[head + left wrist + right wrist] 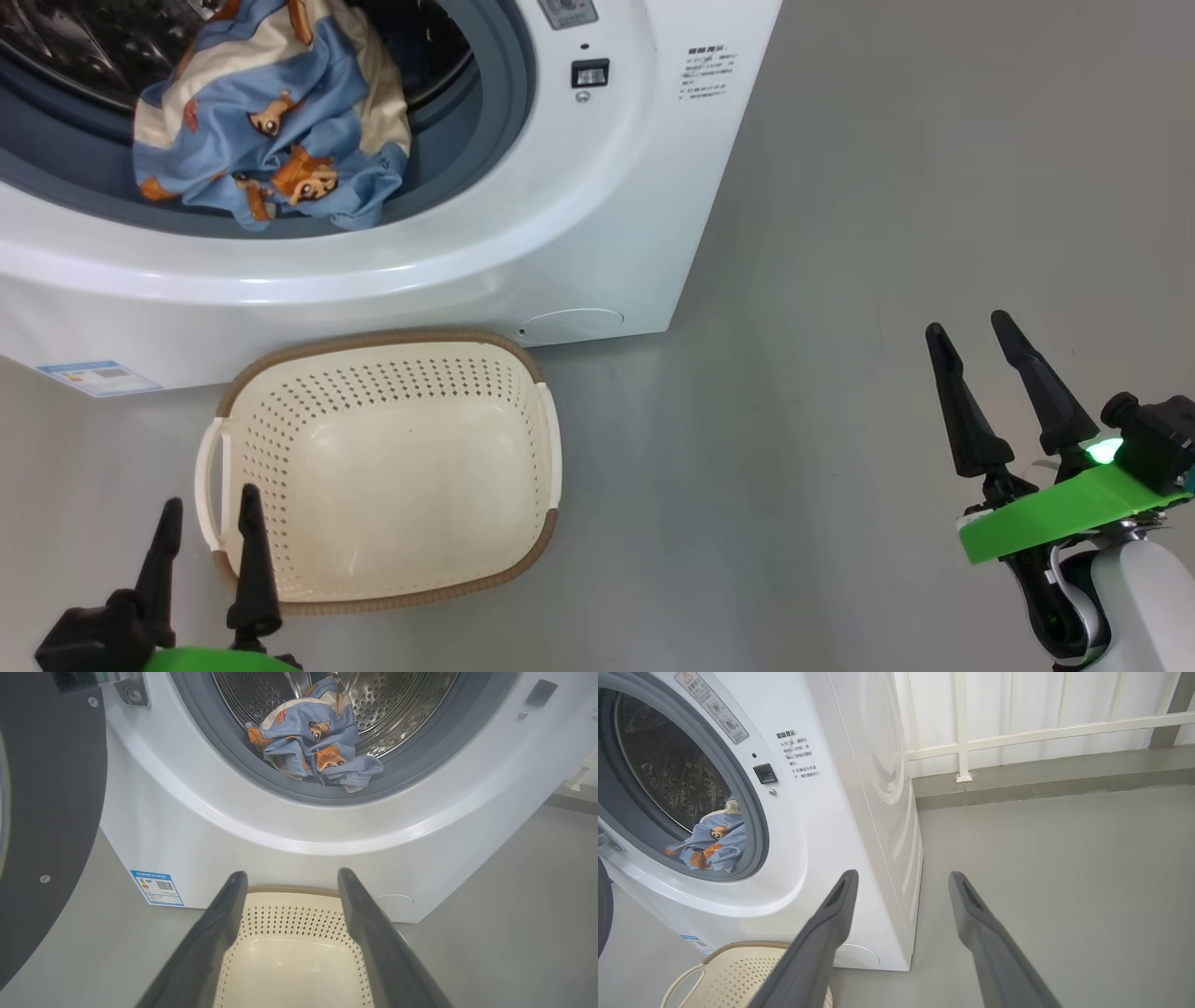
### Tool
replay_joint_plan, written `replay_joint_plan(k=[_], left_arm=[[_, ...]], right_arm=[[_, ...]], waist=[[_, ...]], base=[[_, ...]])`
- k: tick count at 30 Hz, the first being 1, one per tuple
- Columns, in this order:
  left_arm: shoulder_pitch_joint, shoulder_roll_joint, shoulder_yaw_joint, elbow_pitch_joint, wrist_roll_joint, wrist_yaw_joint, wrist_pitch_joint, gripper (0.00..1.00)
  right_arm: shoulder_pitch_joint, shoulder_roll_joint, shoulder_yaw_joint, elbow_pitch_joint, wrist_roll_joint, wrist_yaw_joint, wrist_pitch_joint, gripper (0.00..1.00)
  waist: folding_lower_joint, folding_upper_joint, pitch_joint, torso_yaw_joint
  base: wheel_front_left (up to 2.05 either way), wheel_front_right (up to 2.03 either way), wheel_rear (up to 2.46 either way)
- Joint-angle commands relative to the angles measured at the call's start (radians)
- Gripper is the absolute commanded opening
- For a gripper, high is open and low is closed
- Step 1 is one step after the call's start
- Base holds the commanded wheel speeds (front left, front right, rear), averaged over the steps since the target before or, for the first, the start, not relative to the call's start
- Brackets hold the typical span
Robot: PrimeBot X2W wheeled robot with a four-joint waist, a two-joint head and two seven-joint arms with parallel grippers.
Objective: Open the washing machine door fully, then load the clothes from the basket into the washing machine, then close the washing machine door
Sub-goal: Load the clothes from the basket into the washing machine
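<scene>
Clothes (pixel 271 121): light blue, cream, orange-brown cartoon print. Basket (pixel 392 373): cream, perforated, brown rim. Washing machine (pixel 607 215): white; gasket grey. Floor (pixel 887 233): grey.

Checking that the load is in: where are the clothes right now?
In the head view's upper left, the clothes lie bunched inside the washing machine, spilling onto its grey gasket, just above the empty basket.

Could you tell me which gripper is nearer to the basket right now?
Left. The left gripper is at the basket's near left corner, by its handle; the right gripper is well off to its right.
</scene>
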Motion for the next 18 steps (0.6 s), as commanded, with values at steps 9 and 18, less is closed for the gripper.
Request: replay_joint_plan(k=[9, 18], left_arm=[[-0.01, 0.015, 0.031, -0.031, -0.001, 0.01, -0.005, 1.0], [-0.091, 0.015, 0.023, 0.008, 0.005, -0.008, -0.005, 1.0]], right_arm=[[0.019, -0.013, 0.012, -0.02, -0.008, 0.002, -0.005, 1.0], [0.011, -0.007, 0.012, -0.025, -0.009, 0.002, -0.005, 1.0]], waist=[[0.0, 0.0, 0.008, -0.003], [0.0, 0.0, 0.034, 0.002]], base=[[0.0, 0.0, 0.0], [0.0, 0.0, 0.0]])
